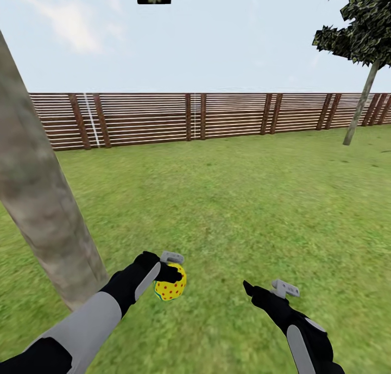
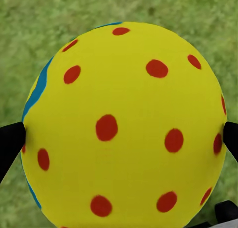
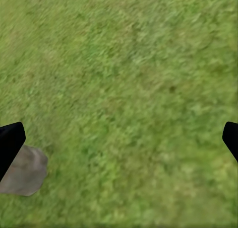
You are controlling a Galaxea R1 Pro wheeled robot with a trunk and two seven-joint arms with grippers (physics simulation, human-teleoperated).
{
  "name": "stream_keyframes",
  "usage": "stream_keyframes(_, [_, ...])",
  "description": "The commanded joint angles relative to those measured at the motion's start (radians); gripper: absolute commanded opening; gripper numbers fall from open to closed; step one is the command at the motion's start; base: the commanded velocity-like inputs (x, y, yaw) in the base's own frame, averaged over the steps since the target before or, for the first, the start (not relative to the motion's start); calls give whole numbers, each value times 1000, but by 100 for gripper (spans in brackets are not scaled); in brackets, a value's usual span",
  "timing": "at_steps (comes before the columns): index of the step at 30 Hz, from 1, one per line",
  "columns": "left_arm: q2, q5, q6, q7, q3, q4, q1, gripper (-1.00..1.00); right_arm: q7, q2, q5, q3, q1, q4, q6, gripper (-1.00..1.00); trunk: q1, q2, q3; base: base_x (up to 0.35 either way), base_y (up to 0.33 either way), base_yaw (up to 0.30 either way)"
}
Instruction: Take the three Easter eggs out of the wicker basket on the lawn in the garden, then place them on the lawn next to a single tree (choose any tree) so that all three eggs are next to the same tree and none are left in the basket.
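Note:
My left gripper (image 1: 172,279) is shut on a yellow Easter egg (image 1: 170,285) with red dots, held above the lawn (image 1: 233,200) just right of the thick pale tree (image 1: 41,200) trunk. Close up, the egg (image 2: 124,126) shows a blue-green stripe along one side, with black fingertips (image 2: 10,141) pressed on both flanks. My right gripper (image 1: 251,288) stands open over bare grass, its fingers (image 3: 11,141) wide apart with nothing between them. The tree's base (image 3: 25,171) shows near one finger. The wicker basket is out of view.
A brown slatted fence (image 1: 206,116) closes the garden at the back. A thin-trunked tree (image 1: 361,99) stands at the far right. Open grass stretches ahead and to the right of the arms.

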Motion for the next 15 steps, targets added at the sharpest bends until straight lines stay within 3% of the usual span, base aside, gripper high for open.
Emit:
stream_keyframes(1, [0, 8, 3, 6, -3, -1, -1, -100, -5, 1, -10, -1, -1, -1, 5, 100, 4, -8, -5, 0, 0, 0])
stream_keyframes(15, [-8, 13, 0, 6, -3, -1, -1, -100, -5, 1, -10, -1, -1, -1, 4, 100, 58, -106, -48, 0, 0, 0])
